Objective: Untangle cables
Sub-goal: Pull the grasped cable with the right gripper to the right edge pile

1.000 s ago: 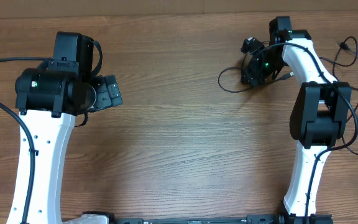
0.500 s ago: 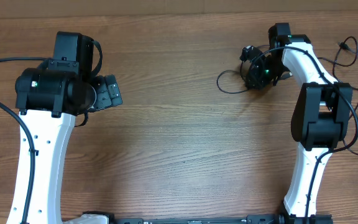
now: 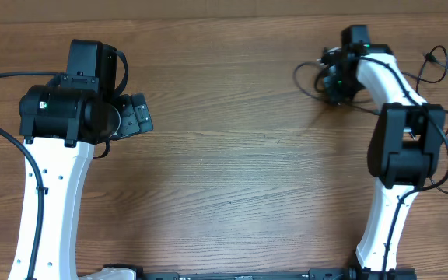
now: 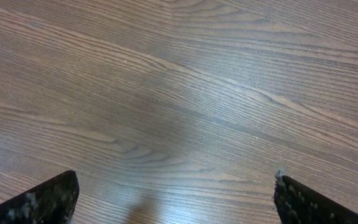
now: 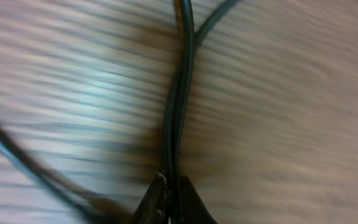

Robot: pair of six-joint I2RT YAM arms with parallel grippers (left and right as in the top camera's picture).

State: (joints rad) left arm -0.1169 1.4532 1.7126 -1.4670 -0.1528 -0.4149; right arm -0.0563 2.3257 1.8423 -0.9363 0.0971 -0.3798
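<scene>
Two thin black strands of the cables [image 5: 178, 112] run side by side straight out from the tips of the right gripper [image 5: 169, 198], whose fingers [image 5: 155, 202] are pinched together on them. Ahead of the tips the pair stays touching, then splits, one strand bending away to the right. Another strand curves across the wood to the left of those fingers. This view is blurred, so finer detail of the cords cannot be told. From overhead, a loose loop of the same cord lies on the table [image 3: 232, 155] just beside the closed tips, on the side toward the middle of the table. More thin strands, one with a plug end [image 3: 440, 53], trail behind the right arm near the table's right edge. Well apart from all this, the left gripper [image 4: 176, 200] hangs with its fingers [image 4: 39, 200] spread wide, and only bare wood lies between and ahead of them. The surface is brown wood-grain board, with long wavy grain lines and a soft sheen where light falls on it. A paler band runs along the top edge of the overhead view. Nothing else of the room shows.
</scene>
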